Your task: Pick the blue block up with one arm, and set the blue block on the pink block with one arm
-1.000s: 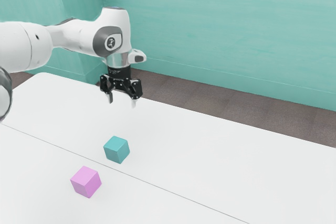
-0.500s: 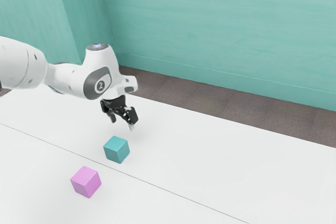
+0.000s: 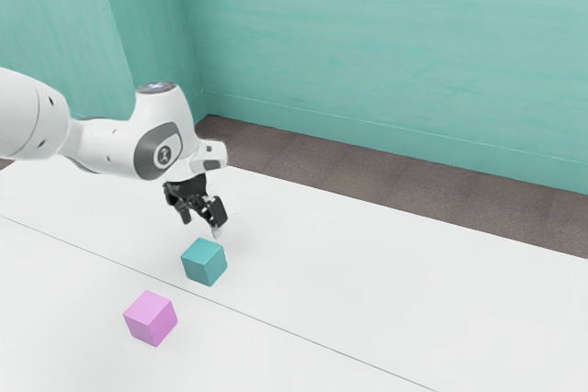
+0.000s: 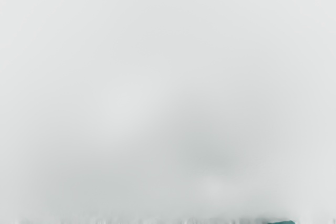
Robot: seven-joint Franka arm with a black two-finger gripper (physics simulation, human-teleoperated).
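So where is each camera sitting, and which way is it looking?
Exterior view: sits beside the white table, looking across it at the blue-green block and the pink block; the white arm and its black gripper, open, show above the blue-green block.
Wrist view: rides on the hand, facing down at the white table, catching a sliver of the blue-green block.
Shared: the white table and the blue-green block.

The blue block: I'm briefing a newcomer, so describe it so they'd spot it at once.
On the white table, look just below the black gripper. The blue block is the teal cube there; its only neighbour, the pink block, lies nearer the camera.
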